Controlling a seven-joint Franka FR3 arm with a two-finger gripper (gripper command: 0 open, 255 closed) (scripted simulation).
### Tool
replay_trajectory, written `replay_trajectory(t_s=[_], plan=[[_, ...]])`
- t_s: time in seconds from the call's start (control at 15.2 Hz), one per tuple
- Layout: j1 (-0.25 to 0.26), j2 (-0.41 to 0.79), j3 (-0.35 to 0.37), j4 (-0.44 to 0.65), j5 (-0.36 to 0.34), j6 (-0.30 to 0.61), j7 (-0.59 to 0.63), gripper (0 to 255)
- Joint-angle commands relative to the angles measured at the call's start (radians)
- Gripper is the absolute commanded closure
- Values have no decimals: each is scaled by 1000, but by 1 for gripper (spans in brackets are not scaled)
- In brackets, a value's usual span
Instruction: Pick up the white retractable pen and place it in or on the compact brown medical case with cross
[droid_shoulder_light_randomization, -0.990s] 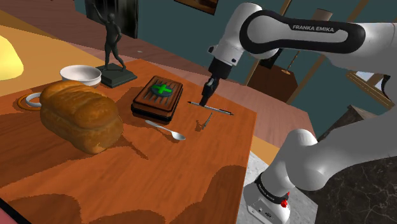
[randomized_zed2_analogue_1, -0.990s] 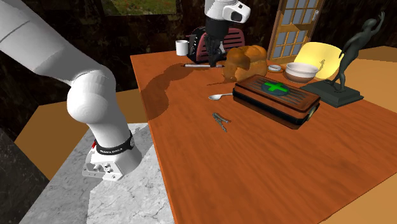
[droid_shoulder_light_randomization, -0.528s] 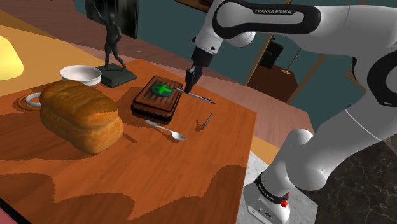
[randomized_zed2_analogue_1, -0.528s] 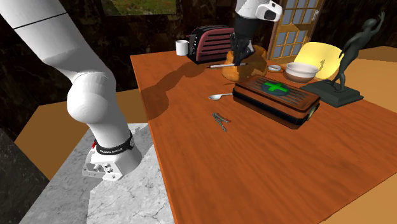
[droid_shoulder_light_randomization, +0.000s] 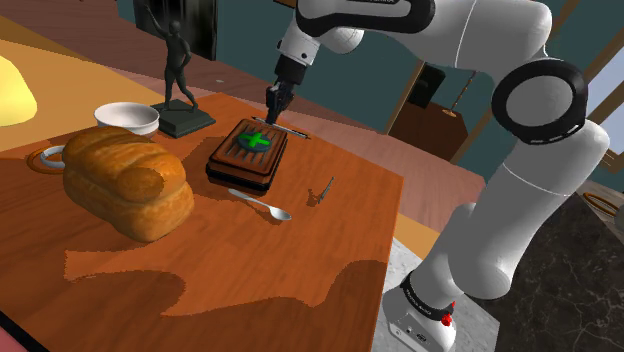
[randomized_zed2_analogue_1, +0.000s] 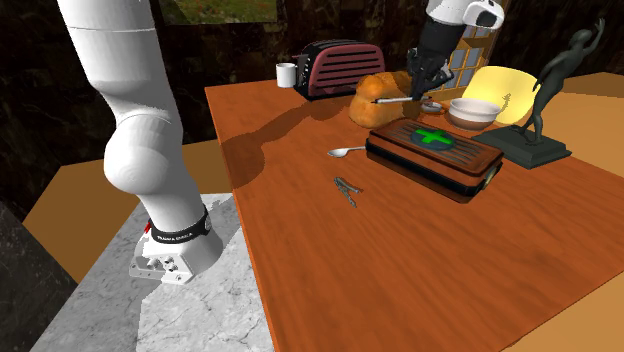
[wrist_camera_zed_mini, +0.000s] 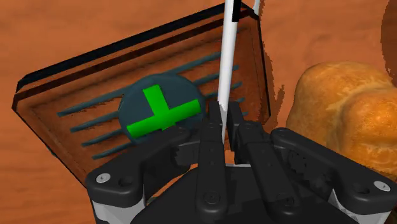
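Note:
The brown medical case (droid_shoulder_light_randomization: 246, 153) (randomized_zed2_analogue_1: 433, 152) (wrist_camera_zed_mini: 83, 121) with a green cross (wrist_camera_zed_mini: 159, 112) lies flat on the wooden table. My gripper (droid_shoulder_light_randomization: 273, 107) (randomized_zed2_analogue_1: 419, 84) (wrist_camera_zed_mini: 222, 116) hangs above the case, shut on the white pen (droid_shoulder_light_randomization: 283, 129) (randomized_zed2_analogue_1: 392, 100) (wrist_camera_zed_mini: 228, 57). The pen lies level, sticking out past the fingers over the case's lid and beyond its edge.
A bread loaf (droid_shoulder_light_randomization: 127, 180) (randomized_zed2_analogue_1: 385, 91) (wrist_camera_zed_mini: 347, 108) sits beside the case. A spoon (droid_shoulder_light_randomization: 262, 206) and a small metal tool (droid_shoulder_light_randomization: 322, 191) lie near the case. A dark statue (droid_shoulder_light_randomization: 178, 75), a white bowl (droid_shoulder_light_randomization: 128, 117), a toaster (randomized_zed2_analogue_1: 336, 67) and a mug (randomized_zed2_analogue_1: 286, 74) stand further off.
The gripper lifted the pen off the table by the edge and carried it toward the shoulder view's left, over the case.

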Motion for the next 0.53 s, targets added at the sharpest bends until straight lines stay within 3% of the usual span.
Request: replay_trajectory(t_s=[0.0, 0.46], plan=[[-8, 87, -4, 109, 13, -25, -6, 255], [-71, 427, -4, 611, 60, -197, -2, 255]])
